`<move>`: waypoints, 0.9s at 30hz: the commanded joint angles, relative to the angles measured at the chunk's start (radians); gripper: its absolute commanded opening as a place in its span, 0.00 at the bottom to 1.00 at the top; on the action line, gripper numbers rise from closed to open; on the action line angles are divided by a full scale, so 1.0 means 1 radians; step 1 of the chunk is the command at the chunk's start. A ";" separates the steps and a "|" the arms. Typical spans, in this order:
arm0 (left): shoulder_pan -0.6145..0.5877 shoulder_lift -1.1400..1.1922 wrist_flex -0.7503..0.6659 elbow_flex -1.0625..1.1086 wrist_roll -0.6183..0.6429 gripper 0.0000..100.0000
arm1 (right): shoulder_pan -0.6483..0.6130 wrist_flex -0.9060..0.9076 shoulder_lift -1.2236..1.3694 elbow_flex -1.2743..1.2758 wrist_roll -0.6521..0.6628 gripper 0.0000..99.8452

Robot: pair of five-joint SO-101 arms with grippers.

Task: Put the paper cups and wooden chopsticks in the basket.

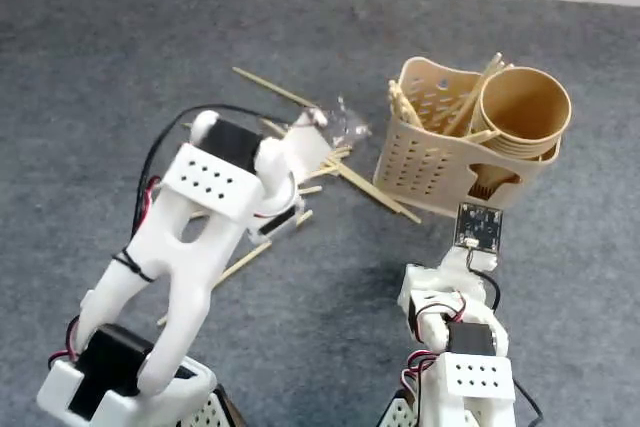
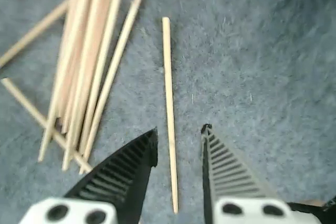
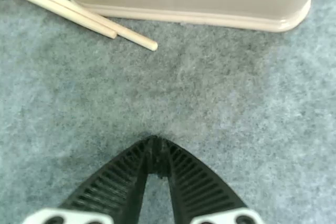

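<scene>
Basket [image 1: 425, 159] is seen in beige, walls dotted w/ hole rows. Paper cups [image 1: 525, 105] are shown tan, chopsticks [image 2: 169, 103] pale wood. Felt [image 2: 262, 51] is mottled grey. Left gripper [image 2: 179, 128] & right gripper [image 3: 156, 141] are coloured black, ribbed; arms [image 1: 200, 237] white.

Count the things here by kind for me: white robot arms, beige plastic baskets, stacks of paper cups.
White robot arms: 2 (left, right)
Beige perforated plastic basket: 1
Stack of tan paper cups: 1
Total: 4
Thin wooden chopsticks overlap too much to count.
</scene>
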 commanded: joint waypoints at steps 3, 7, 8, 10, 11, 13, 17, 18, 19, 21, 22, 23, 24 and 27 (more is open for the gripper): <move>-0.016 -0.027 -0.267 0.248 -0.049 0.15 | -0.005 -0.019 -0.012 0.094 -0.008 0.01; -0.062 -0.016 -0.379 0.321 -0.052 0.15 | -0.005 -0.019 -0.012 0.094 -0.008 0.01; -0.074 0.004 -0.391 0.320 -0.052 0.15 | -0.005 -0.019 -0.012 0.094 -0.008 0.01; -0.091 0.062 -0.402 0.314 -0.054 0.15 | -0.005 -0.019 -0.012 0.094 -0.008 0.01; -0.093 0.101 -0.404 0.298 -0.054 0.15 | -0.005 -0.019 -0.012 0.094 -0.008 0.01; -0.102 0.185 -0.404 0.265 -0.054 0.15 | -0.005 -0.019 -0.012 0.094 -0.008 0.01; -0.104 0.348 -0.396 0.170 -0.054 0.15 | -0.005 -0.019 -0.012 0.094 -0.008 0.01; -0.104 0.386 -0.394 0.145 -0.051 0.15 | -0.005 -0.019 -0.012 0.094 -0.008 0.01; -0.104 0.420 -0.394 0.125 -0.049 0.15 | -0.005 -0.019 -0.012 0.094 -0.008 0.01; -0.104 0.481 -0.394 0.085 -0.049 0.13 | -0.005 -0.019 -0.012 0.094 -0.008 0.01; -0.104 0.506 -0.394 0.067 -0.049 0.10 | -0.005 -0.019 -0.012 0.094 -0.008 0.01; -0.104 0.526 -0.394 0.050 -0.051 0.07 | -0.005 -0.019 -0.012 0.094 -0.008 0.01; -0.102 0.538 -0.393 0.038 -0.051 0.04 | -0.005 -0.019 -0.012 0.094 -0.008 0.01; -0.097 0.545 -0.351 0.016 -0.051 0.01 | -0.005 -0.019 -0.012 0.094 -0.008 0.01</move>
